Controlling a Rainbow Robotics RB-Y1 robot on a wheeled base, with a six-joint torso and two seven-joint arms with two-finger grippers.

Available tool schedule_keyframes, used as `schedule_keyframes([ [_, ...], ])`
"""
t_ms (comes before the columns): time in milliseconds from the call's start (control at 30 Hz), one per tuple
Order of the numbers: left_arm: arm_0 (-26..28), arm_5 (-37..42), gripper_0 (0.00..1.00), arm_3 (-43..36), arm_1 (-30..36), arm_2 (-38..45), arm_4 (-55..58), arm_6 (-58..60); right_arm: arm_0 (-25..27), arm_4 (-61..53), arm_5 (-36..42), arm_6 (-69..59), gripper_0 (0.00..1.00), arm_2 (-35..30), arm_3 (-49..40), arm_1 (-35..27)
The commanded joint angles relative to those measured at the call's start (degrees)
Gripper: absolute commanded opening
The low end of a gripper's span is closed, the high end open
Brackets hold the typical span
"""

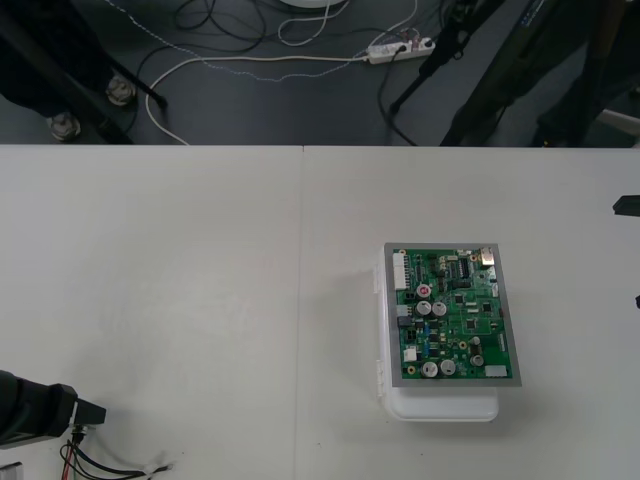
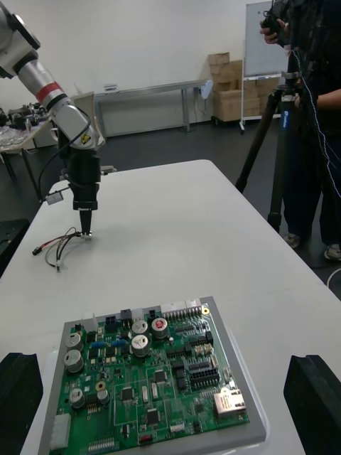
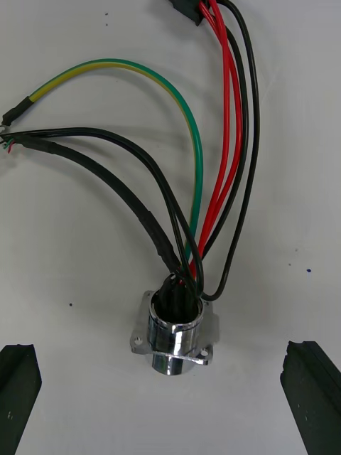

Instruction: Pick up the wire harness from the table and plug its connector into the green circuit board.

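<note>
Well, we are at the pick-up step, and nothing is grasped yet. The left gripper (image 2: 85, 229) stands over the near left corner of the table (image 1: 200, 300), pointing straight down at the wire harness (image 1: 105, 466). From its own wrist view we see its fingers (image 3: 18, 389) spread wide. The round metal socket (image 3: 176, 334) lies on the table between them, touched by neither. The red wires and two black ones run from the socket towards the small black plug (image 3: 186, 6) at the harness's far end; the green-yellow wire and the other black ones bend off to the left. We cannot quite tell how high the fingertips stand; from the right wrist view they look very close to the wires, perhaps at the surface.

The green circuit board (image 1: 452, 315) sits on its white base (image 1: 440, 405), well apart from the harness on the robot's right side, with no harness plug in it. The right gripper (image 2: 165, 357) waits just beside the board, fingers wide apart and holding nothing.

We judge the next move to be a short descent and a closing of the fingers, but the choice of hold matters. The socket is what lies centred now, while the plug is the end that must meet the board. A grip on the polished socket may slip and would leave the plug dangling on limp wires, so a hold nearer the plug — or a hand-over to the right gripper — looks wiser.
</note>
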Motion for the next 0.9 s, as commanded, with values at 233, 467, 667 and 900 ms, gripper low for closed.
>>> schedule_keyframes([
  [233, -10.7, 11.1, 1.00, -0.8, 4.1, -14.1, -1.5, -5.1, 0.8, 0.6, 0.0, 0.8, 1.00, 0.2, -2.8, 3.4],
  [467, -12.0, 12.5, 1.00, -0.6, 4.4, -17.4, -1.6, -5.0, 0.8, 0.3, 0.0, -0.6, 1.00, 0.2, -2.7, 3.8],
  [667, -12.0, 12.4, 1.00, -0.4, 4.5, -18.2, -1.8, -5.1, 0.8, -1.8, 0.0, -1.1, 1.00, 0.2, -2.8, 3.7],
  [900, -12.0, 12.4, 1.00, -0.5, 4.1, -18.2, -2.0, -5.1, 0.7, -3.2, 0.0, -1.1, 1.00, 0.1, -4.7, 2.8],
])
